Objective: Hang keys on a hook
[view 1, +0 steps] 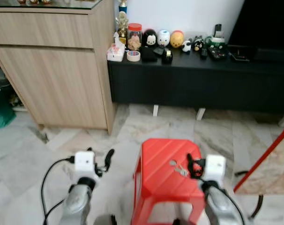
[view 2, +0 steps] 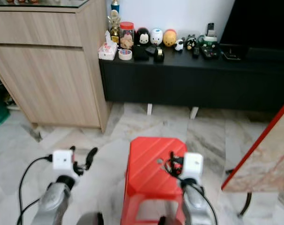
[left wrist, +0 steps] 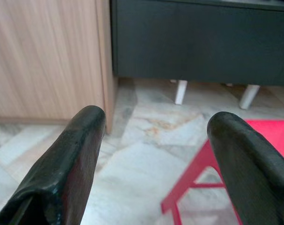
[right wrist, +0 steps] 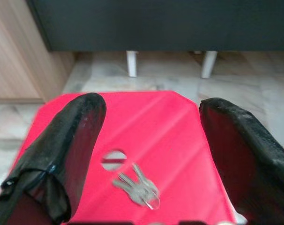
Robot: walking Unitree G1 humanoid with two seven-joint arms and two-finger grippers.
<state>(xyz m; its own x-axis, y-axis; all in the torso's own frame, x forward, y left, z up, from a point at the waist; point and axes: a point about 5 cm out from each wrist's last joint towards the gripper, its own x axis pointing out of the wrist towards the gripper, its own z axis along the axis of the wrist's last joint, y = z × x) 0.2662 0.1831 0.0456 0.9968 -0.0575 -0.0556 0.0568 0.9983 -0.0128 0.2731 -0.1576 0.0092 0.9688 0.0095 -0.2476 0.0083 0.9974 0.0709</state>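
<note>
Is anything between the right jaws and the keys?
No. In the right wrist view, only bare red stool top lies between the open right gripper and the keys.

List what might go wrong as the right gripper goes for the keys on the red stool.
1. The silver bunch of keys lies flat on the red plastic stool, so the open right gripper may push it along rather than pinch it.
2. The keys lie just beside the round hole in the seat; a nudge could snag or drop them there.
3. No hook can be made out yet, so the robot must still search while carrying.
</note>
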